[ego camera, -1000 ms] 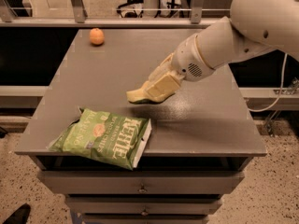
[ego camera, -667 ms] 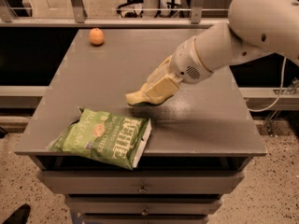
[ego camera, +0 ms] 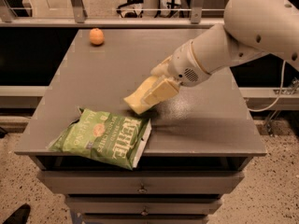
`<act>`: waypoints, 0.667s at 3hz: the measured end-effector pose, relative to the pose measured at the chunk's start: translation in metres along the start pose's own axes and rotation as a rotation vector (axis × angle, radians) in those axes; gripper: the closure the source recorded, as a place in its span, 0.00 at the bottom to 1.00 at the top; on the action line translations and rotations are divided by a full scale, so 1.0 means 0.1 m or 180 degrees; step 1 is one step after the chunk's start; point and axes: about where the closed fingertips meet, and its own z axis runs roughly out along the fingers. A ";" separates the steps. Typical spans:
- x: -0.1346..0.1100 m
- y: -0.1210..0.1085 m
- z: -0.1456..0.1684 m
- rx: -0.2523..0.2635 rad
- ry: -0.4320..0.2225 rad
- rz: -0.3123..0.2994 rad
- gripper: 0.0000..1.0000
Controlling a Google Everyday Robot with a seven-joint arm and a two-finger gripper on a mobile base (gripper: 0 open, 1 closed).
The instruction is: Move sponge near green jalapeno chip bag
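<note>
The light green jalapeno chip bag [ego camera: 103, 136] with white "Kettle" lettering lies flat at the front left of the grey tabletop. My gripper [ego camera: 148, 96] reaches in from the right on a white arm and is opening to let go of the pale yellow sponge [ego camera: 135, 101], which sticks out from the fingers towards the left. The sponge is being released low over the table, just above and to the right of the bag's upper right corner, a short gap away from it.
A small round orange fruit [ego camera: 96, 36] sits at the back left of the grey table [ego camera: 205, 125]. Drawers run below the table's front edge. A railing and chair legs stand behind the table. The white arm spans the right side.
My gripper has carried the sponge a little to the left, closer to the chip bag. The bag and the orange fruit have not moved.
</note>
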 end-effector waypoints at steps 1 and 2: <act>0.02 0.02 -0.02 -0.0066 0.0032 0.0050 0.00; 0.09 -0.01 -0.10 -0.0121 0.0045 0.0146 0.00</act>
